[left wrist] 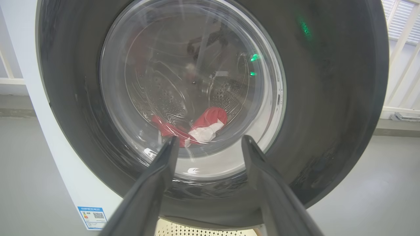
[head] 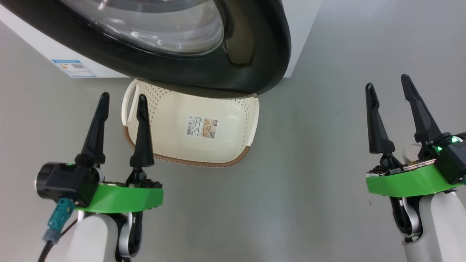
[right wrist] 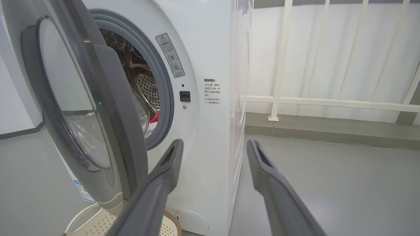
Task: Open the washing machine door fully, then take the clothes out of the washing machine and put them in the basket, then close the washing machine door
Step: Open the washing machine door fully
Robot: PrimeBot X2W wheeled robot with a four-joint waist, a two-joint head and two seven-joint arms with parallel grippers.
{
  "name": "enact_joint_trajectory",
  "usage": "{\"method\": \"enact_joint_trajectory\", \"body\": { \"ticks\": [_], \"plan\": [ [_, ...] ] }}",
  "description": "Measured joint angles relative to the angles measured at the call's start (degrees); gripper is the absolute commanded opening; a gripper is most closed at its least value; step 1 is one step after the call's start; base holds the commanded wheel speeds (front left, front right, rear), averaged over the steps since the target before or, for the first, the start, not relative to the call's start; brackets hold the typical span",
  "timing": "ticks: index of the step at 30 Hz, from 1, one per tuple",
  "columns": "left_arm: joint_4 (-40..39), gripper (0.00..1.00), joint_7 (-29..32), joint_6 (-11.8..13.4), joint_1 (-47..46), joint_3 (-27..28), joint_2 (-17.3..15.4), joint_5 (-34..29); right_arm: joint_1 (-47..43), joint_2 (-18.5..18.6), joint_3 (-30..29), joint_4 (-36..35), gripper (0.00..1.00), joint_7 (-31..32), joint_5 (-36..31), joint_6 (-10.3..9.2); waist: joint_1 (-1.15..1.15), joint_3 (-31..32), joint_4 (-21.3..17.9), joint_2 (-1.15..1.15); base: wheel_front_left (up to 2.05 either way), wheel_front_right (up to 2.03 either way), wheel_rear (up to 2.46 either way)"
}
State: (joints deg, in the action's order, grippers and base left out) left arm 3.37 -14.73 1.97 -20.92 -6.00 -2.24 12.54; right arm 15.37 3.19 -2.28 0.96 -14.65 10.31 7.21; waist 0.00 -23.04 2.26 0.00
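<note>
The washing machine door (head: 189,54), black-rimmed with a clear glass bowl, stands partly ajar and overhangs the basket (head: 189,145) on the floor. In the right wrist view the door (right wrist: 82,108) is swung out from the white washing machine (right wrist: 210,65), leaving a gap to the drum. Through the glass I see the red and white clothes (left wrist: 200,129) lying in the steel drum. My left gripper (head: 122,100) hangs open at the basket's left end, facing the door (left wrist: 328,98). Off to the right, my right gripper (head: 387,85) is open over bare floor.
A blue label (head: 74,68) marks the machine's lower front. White railing bars (right wrist: 328,101) and a low ledge run behind the machine on its right side. Grey floor (head: 309,182) spreads between and in front of my arms.
</note>
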Motion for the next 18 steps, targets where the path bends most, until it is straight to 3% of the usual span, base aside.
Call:
{"method": "enact_joint_trajectory", "body": {
  "ticks": [18],
  "plan": [
    [0.1, 1.0, 0.0, 0.1, 0.0, 0.1, 0.0, 0.0, 0.0, 0.0, 1.0, -0.4, 1.0, 0.0, -0.2, 0.0, 0.0, 0.3, 0.2, 0.0, 0.0, 0.0, 0.0]
  ]
}}
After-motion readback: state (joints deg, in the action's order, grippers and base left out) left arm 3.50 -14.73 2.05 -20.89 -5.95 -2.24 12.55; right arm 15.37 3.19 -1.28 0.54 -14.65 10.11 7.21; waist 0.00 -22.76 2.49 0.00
